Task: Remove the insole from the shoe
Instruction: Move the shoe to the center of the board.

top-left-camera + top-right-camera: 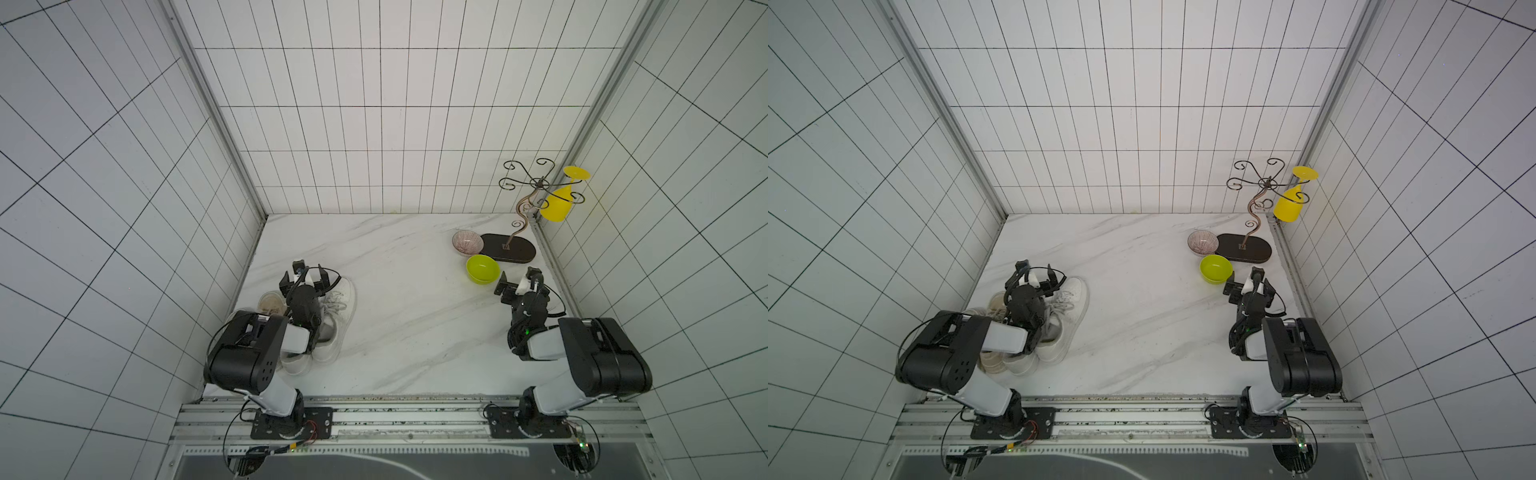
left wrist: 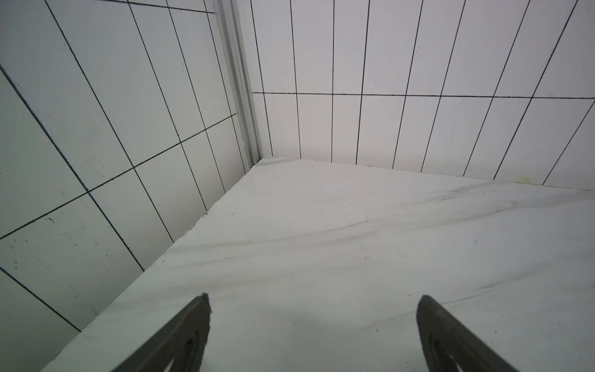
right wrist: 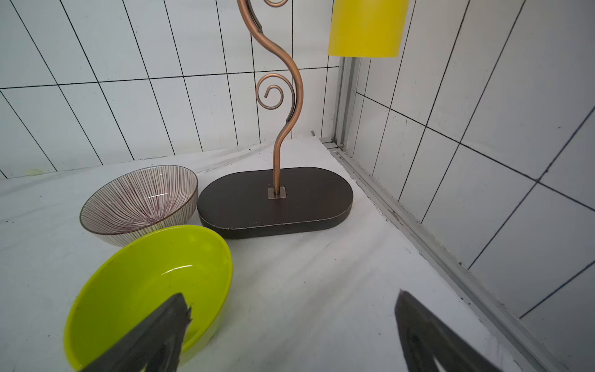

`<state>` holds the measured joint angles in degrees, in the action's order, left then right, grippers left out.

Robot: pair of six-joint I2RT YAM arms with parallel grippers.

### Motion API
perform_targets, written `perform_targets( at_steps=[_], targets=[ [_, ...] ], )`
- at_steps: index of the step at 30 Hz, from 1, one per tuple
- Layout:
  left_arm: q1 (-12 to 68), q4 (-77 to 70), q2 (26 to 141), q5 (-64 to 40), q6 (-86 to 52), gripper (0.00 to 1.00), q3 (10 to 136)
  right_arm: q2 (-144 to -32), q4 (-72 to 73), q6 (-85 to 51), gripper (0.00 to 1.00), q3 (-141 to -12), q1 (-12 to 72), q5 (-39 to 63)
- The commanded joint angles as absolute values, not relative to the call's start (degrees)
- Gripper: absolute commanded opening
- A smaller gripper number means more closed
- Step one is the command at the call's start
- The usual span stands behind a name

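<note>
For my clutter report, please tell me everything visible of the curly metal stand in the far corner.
The stand is upright on the marble table, in its far right corner. Its dark oval base looks wooden; a small square plate fixes a copper-coloured curling stem with scroll arms on top. A yellow goblet hangs upside down from one arm. A striped bowl sits beside the base, perhaps touching.

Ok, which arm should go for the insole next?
Left, most likely. The left gripper is open and reaches just past the toes of the white shoes. The right gripper, also open, sits beside the green bowl, well away from them.
</note>
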<state>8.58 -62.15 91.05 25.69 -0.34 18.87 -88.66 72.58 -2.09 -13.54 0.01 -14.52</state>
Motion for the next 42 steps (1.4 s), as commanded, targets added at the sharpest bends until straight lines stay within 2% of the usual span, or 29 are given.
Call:
perform_targets(
  at_steps=[1,30,33,36,42],
  targets=[
    [8.7,-63.5,91.7,25.6,0.5,0.98,18.6,-88.6,74.4,-1.7,1.0,-13.3,-0.4,-14.0],
    [8.8,-64.1,91.3,25.0,1.3,0.98,18.4,-88.6,74.5,-1.7,0.99,-13.4,-0.4,-14.0],
    [10.0,-57.6,87.1,27.3,2.3,0.98,20.1,-86.3,72.1,-0.5,0.99,-14.0,0.3,-13.7],
    [12.7,-41.9,80.2,28.9,4.3,0.96,25.7,-79.4,63.0,2.6,1.0,-16.2,3.2,-16.1],
    [13.9,-30.6,71.0,35.6,-5.3,0.98,31.7,-67.4,51.0,-0.7,1.0,-19.7,8.3,-19.2]
  ],
)
